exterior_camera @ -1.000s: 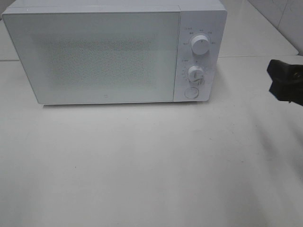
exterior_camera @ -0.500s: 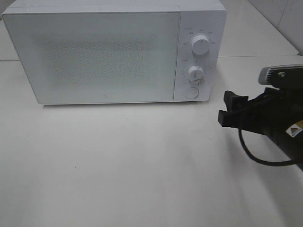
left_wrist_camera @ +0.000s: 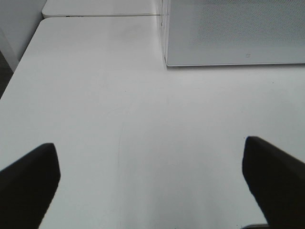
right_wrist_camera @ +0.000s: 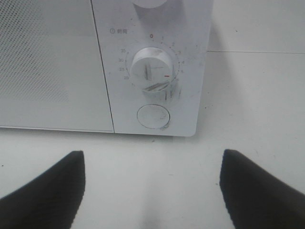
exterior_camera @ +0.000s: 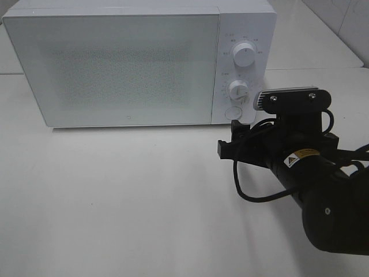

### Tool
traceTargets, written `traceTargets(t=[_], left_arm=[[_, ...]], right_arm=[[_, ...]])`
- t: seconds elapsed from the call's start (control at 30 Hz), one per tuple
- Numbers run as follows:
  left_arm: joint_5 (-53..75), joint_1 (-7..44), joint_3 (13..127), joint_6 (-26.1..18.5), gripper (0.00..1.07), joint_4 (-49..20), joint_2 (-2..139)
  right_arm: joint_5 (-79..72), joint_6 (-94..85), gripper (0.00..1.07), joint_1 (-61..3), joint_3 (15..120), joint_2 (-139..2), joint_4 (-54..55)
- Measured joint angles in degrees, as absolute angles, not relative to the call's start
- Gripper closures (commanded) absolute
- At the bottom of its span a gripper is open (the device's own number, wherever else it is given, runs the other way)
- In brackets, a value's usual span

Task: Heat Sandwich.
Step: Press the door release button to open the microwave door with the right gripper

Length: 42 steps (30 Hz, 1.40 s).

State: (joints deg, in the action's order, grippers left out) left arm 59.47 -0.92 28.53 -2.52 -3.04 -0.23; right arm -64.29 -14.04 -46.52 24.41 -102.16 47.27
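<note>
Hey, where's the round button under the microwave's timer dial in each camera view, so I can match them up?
Exterior high: the round button sits at the foot of the control panel, just under the timer dial.
Left wrist: not in it; only part of the door shows.
Right wrist: the round button is directly below the timer dial.
Shared landmark: the microwave door, seen in all three.

1. Microwave door [exterior_camera: 115, 69]: white, smooth, faintly glossy panel with a fine dotted mesh pattern.
2. Control panel [right_wrist_camera: 112, 95]: white plastic, smooth, with dark scuffs around the lower knob [right_wrist_camera: 151, 68] and on the round button [right_wrist_camera: 153, 116].
3. Table [exterior_camera: 115, 202]: white, smooth, low sheen, with one faint hairline scratch.
4. Right fingers [right_wrist_camera: 45, 191]: black, matt.
5. Right arm [exterior_camera: 328, 219]: black, smooth, satin housing; black rubbery-looking cable [exterior_camera: 259, 200].
</note>
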Motion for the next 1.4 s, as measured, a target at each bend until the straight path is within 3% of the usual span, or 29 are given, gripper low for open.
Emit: traceTargets(t=[0.3, 0.63, 0.7, 0.9, 1.0, 1.03, 1.17, 1.4], left_arm=[[59.5, -0.9, 28.5, -2.5, 0.08, -3.0, -0.2], [59.5, -0.9, 28.5, -2.5, 0.08, -3.0, -0.2], [59.5, -0.9, 28.5, -2.5, 0.08, -3.0, -0.2], [59.5, -0.9, 28.5, -2.5, 0.08, -3.0, -0.2], [59.5, -0.9, 28.5, -2.5, 0.08, -3.0, -0.2], [59.5, -0.9, 28.5, -2.5, 0.08, -3.0, -0.2], [59.5, -0.9, 28.5, -2.5, 0.08, -3.0, -0.2], [59.5, -0.9, 28.5, -2.5, 0.08, -3.0, -0.2]], right_arm=[[-64.1, -11.0, 0.32, -46.9, 24.9, -102.5, 48.1], [-64.1, 26.1, 0.37, -46.9, 24.9, -102.5, 48.3], [-64.1, 39.8, 0.44, -46.9, 24.9, -102.5, 48.3], [-64.1, 57.4, 0.61, -46.9, 24.9, -102.5, 48.3], [-64.1, 64.7, 0.82, -46.9, 24.9, -102.5, 48.8], [-64.1, 64.7, 0.82, -46.9, 24.9, -102.5, 48.8], [-63.9, 69.3, 1.06, -46.9, 24.9, -102.5, 49.8], [-61.4, 73.4, 1.07, -46.9, 24.9, -102.5, 50.0]])
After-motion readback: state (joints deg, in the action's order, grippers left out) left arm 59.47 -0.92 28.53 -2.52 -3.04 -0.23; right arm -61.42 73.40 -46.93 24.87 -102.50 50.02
